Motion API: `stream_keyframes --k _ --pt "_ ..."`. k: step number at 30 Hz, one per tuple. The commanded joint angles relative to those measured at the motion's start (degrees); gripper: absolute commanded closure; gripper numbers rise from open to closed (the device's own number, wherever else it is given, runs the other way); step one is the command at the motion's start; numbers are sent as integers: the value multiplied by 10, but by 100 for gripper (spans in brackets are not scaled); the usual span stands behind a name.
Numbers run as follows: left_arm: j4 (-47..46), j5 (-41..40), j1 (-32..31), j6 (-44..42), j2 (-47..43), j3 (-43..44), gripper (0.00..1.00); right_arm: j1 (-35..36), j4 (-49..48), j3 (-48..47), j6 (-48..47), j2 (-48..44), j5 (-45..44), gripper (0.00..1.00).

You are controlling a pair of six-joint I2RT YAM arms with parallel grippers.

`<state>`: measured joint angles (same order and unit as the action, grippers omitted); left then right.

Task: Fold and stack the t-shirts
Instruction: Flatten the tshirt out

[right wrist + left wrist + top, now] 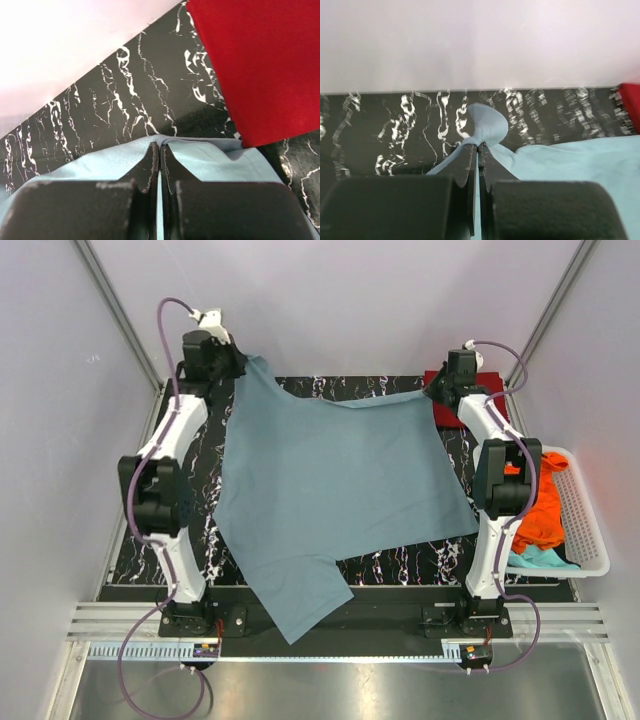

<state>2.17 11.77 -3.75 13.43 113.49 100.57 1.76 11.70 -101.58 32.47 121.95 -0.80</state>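
A dusty grey-blue t-shirt (335, 495) hangs stretched between both arms over the black marbled table (215, 500), its lower sleeve drooping past the near edge. At the far left corner my left gripper (232, 368) is shut on one corner of the shirt (485, 125), which bunches out past the fingertips. My right gripper (437, 392) at the far right is shut on the shirt's other far corner (200, 152). A dark red t-shirt (255, 65) lies flat just beyond the right gripper. Orange (540, 510) and teal (540, 558) t-shirts lie in the basket.
A white slatted basket (585, 530) stands on the table's right side, beside the right arm. A pale wall (480, 40) rises right behind the table's far edge. Metal frame posts run up the back corners.
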Motion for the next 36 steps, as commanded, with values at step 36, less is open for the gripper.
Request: stream_keyframes --k 36 --pt "-23 -64 -24 86 108 134 100 -15 14 -29 1 -39 -54 100"
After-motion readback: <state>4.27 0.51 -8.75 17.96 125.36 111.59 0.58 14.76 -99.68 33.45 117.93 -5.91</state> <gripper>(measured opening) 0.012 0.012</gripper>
